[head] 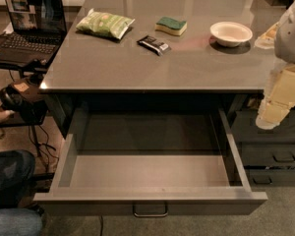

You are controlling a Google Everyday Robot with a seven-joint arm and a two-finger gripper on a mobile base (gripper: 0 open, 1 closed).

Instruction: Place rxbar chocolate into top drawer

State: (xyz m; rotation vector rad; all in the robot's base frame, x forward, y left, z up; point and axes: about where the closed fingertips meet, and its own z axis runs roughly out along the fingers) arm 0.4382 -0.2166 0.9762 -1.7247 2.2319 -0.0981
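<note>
The rxbar chocolate (154, 44), a small flat black wrapper with white markings, lies on the grey counter (137, 68) between the chip bag and the sponge. The top drawer (150, 196), wide and grey with a small curved handle (150, 211), stands pulled fully open below the counter, and nothing shows inside it. My gripper (271, 116), pale and pointing down, hangs at the right edge of the view, beside the counter's right front corner and above the drawer's right side. It is well to the right of the bar and holds nothing that I can see.
A pale green chip bag (104, 23), a green-and-yellow sponge (171, 25) and a white bowl (231, 33) sit on the counter. A laptop (32, 23) and a seated person (10, 181) are at the left. Narrower dark drawers (280, 156) are at the lower right.
</note>
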